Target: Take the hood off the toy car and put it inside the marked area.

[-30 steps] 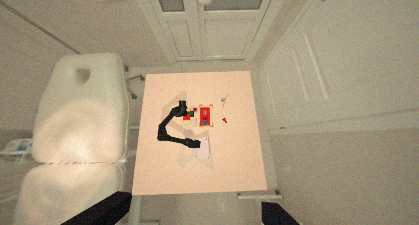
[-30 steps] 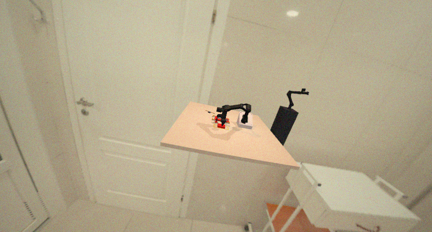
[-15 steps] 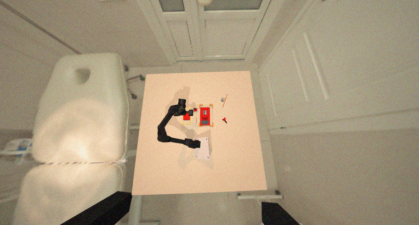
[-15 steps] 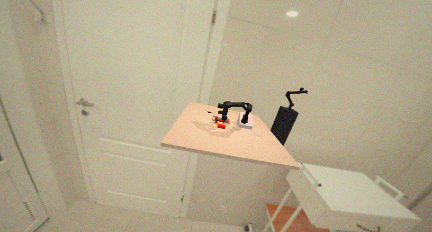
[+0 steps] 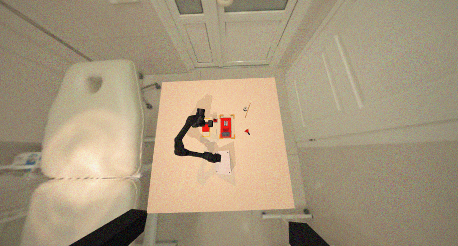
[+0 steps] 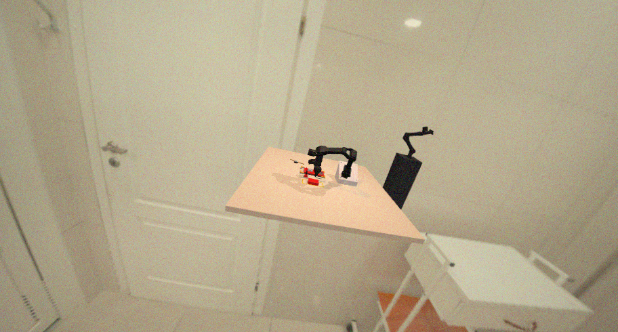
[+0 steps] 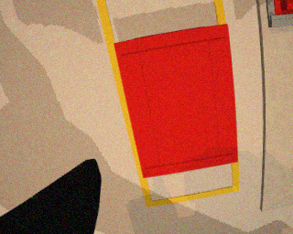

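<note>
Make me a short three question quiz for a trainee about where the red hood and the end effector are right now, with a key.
1. True or false: the red hood lies flat within the yellow outline.
2. The end effector is: A) shut on the hood, B) open and holding nothing, C) shut on the toy car.
3. In the top view, which lies nearer the arm's white base plate: the hood or the small red cone?

Key: 1 true; 2 B; 3 the hood.
</note>
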